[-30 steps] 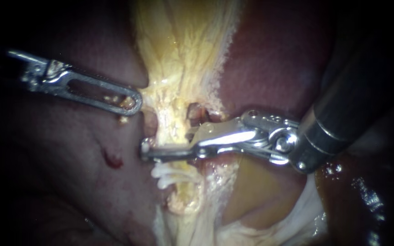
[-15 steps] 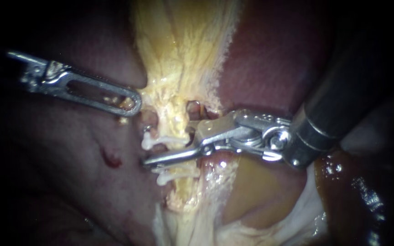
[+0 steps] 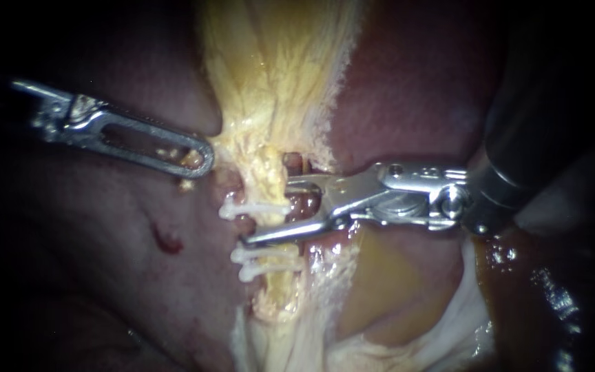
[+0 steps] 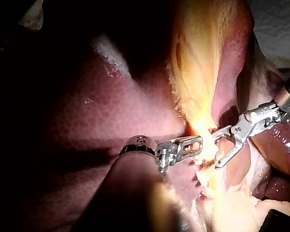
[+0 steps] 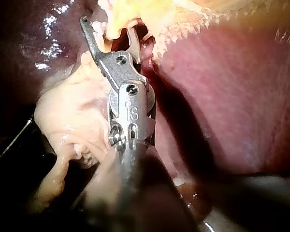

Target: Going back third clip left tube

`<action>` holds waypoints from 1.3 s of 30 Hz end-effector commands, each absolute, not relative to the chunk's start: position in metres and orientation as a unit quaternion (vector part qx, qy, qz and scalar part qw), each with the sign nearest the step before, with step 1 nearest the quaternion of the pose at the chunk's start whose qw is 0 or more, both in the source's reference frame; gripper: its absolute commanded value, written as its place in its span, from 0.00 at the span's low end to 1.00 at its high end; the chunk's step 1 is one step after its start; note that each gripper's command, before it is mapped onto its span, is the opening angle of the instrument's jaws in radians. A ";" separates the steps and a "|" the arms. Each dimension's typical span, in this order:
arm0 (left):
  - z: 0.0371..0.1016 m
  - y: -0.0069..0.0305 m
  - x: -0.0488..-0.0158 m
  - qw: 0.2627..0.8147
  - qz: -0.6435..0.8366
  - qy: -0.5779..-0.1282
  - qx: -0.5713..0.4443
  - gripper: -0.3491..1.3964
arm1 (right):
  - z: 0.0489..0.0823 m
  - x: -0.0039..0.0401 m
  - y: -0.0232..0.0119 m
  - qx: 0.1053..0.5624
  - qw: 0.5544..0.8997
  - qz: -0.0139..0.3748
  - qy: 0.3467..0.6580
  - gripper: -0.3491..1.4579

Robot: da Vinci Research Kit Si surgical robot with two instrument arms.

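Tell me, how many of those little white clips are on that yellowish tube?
3. The upper clip crosses the tube; the middle clip and lowest clip lie close together further down it. More may be hidden by tissue.

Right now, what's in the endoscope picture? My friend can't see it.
Three white clips cross a yellowish tube. My right instrument holds its jaws open beside them, and my left instrument touches tissue on the tube's other side.
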State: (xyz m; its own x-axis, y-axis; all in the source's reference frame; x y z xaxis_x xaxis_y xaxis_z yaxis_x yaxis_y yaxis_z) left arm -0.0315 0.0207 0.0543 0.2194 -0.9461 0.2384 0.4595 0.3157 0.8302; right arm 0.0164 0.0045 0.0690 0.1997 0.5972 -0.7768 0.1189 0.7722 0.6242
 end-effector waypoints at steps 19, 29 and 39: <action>0.0544 0.0207 -0.0315 0.713 -0.494 -0.384 0.317 0.00 | 0.0655 0.0049 0.0049 0.244 0.747 0.133 0.604 0.47; 0.0552 0.0200 -0.0327 0.713 -0.496 -0.385 0.312 0.00 | 0.0644 0.0032 0.0057 0.234 0.750 0.124 0.606 0.47; 0.0580 0.0197 -0.0355 0.715 -0.494 -0.385 0.310 0.00 | 0.0644 0.0031 0.0057 0.234 0.750 0.124 0.606 0.47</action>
